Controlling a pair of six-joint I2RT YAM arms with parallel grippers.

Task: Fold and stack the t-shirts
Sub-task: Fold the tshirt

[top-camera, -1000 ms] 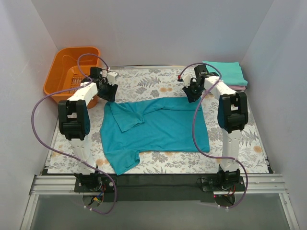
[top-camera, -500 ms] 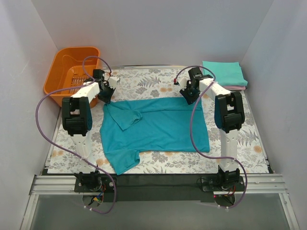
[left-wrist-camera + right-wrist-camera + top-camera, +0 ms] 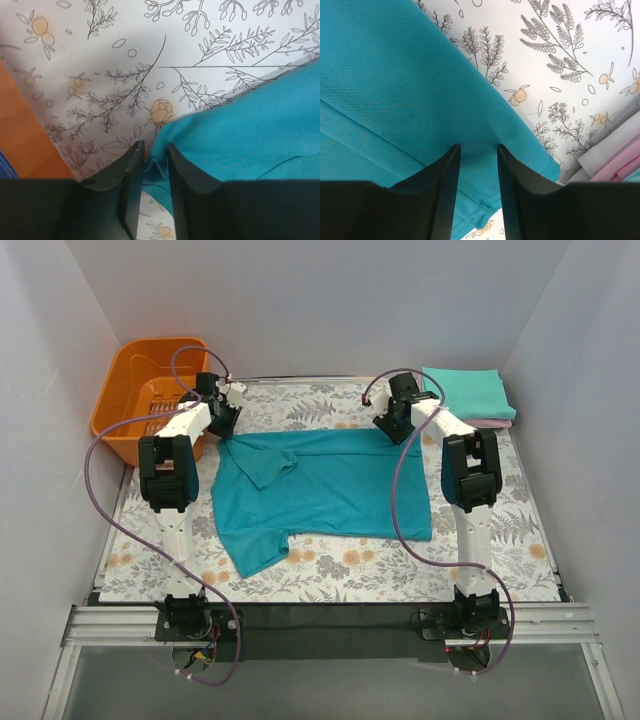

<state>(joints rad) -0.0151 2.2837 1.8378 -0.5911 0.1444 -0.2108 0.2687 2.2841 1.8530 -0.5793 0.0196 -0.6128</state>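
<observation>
The deep teal-blue t-shirt [image 3: 330, 490] lies spread on the floral table, one sleeve folded over its body and one sleeve pointing to the near left. My left gripper [image 3: 223, 422] is slightly open at the shirt's far left corner; the cloth [image 3: 240, 125] bunches between the fingers [image 3: 131, 167]. My right gripper [image 3: 392, 426] is partly open at the far right corner, with cloth [image 3: 395, 75] between its fingers [image 3: 507, 165]. The folded mint-teal t-shirt [image 3: 468, 390] lies on the folded pink t-shirt [image 3: 497, 424] at the far right.
The orange plastic basket [image 3: 150, 380] stands at the far left, close behind my left gripper; its wall shows in the left wrist view [image 3: 20, 140]. The folded stack's edge [image 3: 620, 162] shows beside my right gripper. White walls enclose the table.
Both grippers have moved toward the far edge of the table, dragging the teal-blue shirt away from the arm bases. The shirt's far edge is now pulled straighter.
</observation>
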